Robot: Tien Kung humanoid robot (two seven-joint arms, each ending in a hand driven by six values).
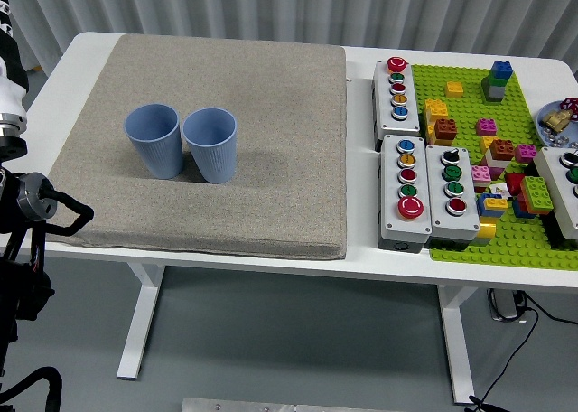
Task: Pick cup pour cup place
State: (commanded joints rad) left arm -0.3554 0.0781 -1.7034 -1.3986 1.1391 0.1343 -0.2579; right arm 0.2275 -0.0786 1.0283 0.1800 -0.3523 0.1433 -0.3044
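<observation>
Only the left hand [41, 209] is showing; both upright cups [181, 141] are standing to its right, fingers unreadable.

Bright, even light, sharp focus, soft shadows right of the cups [185, 143], perhaps slight edge distortion.

head view | high, near side | faces forward-down | most of table [361, 267] visible
</observation>
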